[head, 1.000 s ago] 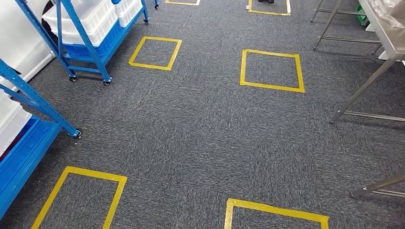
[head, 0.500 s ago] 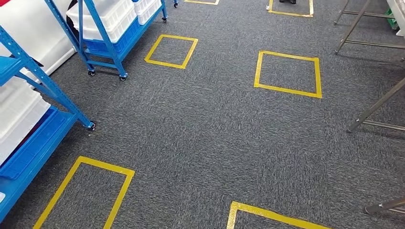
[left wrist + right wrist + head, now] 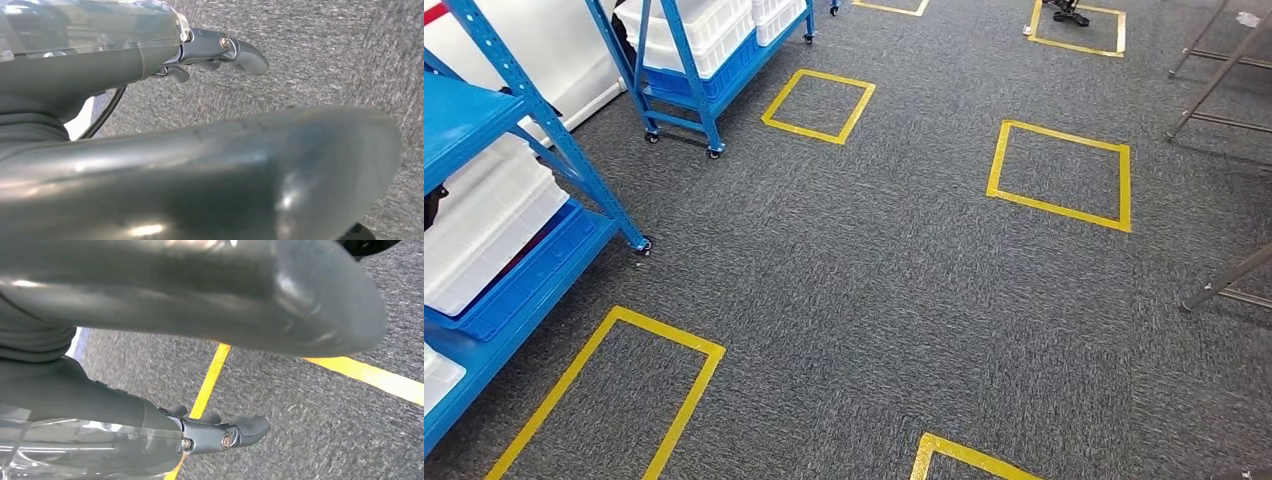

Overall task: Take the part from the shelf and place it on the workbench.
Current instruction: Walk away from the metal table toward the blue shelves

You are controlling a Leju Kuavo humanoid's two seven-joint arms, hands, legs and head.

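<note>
A blue shelf (image 3: 519,265) stands at the left in the head view, with white bins (image 3: 484,225) on its lower levels. I cannot make out the part among them. My left hand (image 3: 100,55) hangs over the grey carpet, and its dark fingers (image 3: 240,50) are stretched out and hold nothing. In the right wrist view my right hand (image 3: 100,405) hangs the same way above a yellow tape line (image 3: 210,375), fingers (image 3: 245,430) extended and empty. Metal legs of the workbench (image 3: 1224,290) show at the right edge.
A second blue wheeled shelf (image 3: 679,95) with white crates (image 3: 689,25) stands at the back left. Yellow tape squares (image 3: 1059,175) mark the grey carpet, one (image 3: 604,400) beside the near shelf. More metal legs (image 3: 1214,70) stand at the back right.
The camera has swung left: the whole floor has slid to the right in the picture. More of the near blue shelf has come in, and the workbench legs have slipped toward the right edge.
</note>
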